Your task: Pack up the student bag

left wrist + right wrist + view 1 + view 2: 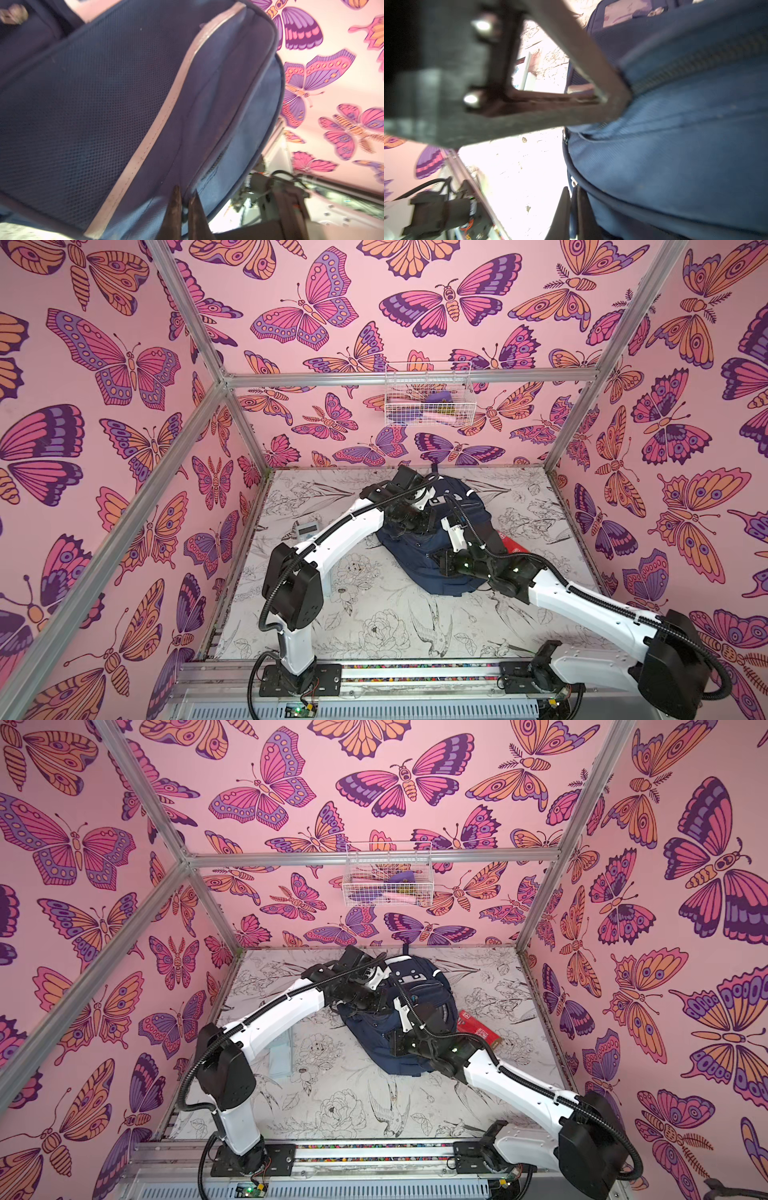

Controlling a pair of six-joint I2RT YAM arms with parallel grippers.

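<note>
At bench centre: the student bag lies flat on the bench, with both arms reaching over it.
Left pincer: closed to a sliver on navy fabric at the end of the zip; I cannot tell whether it has the pull itself.
Right pincer: closed, with a fold of the bag's edge between its tips.
Step, likely: opening the zip.
Doing it well: the right pincer anchors the cloth and keeps it taut; the left draws low along the line of teeth, not upward.
Waiting: a red box just beside the bag; a calculator well apart.
</note>
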